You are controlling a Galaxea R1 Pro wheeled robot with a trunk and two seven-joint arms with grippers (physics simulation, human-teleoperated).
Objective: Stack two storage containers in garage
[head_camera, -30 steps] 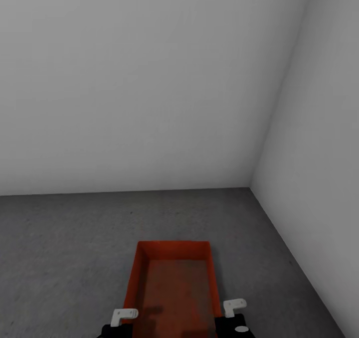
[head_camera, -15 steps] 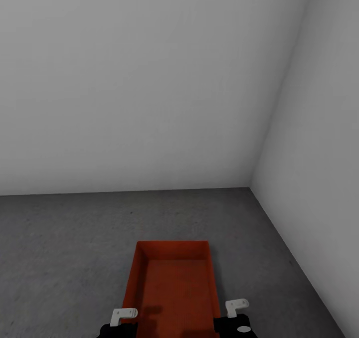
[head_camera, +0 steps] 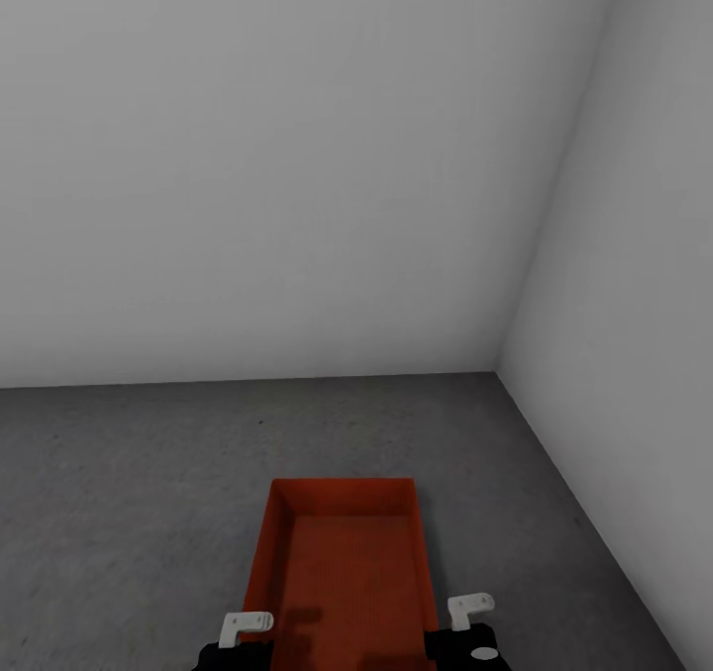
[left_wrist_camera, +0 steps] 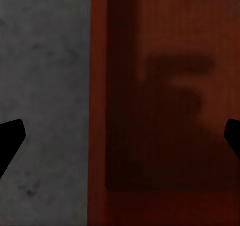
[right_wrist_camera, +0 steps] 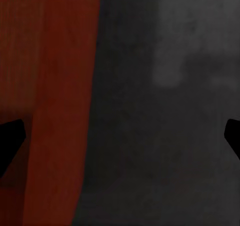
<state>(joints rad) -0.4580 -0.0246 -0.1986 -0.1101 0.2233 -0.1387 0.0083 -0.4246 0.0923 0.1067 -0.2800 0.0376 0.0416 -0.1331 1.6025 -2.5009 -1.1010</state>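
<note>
One orange container (head_camera: pixel 347 572) rests on the garage floor (head_camera: pixel 129 493) at six o'clock, near the corner. The left hand (left_wrist_camera: pixel 120 136) and right hand (right_wrist_camera: pixel 120 136) straddle its side walls, spread wide. Lifting them straight up should avoid nudging it.

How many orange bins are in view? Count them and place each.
1. The bin sits on the grey floor near the room's corner, between the left gripper and right gripper. A second could be nested or out of frame.
</note>
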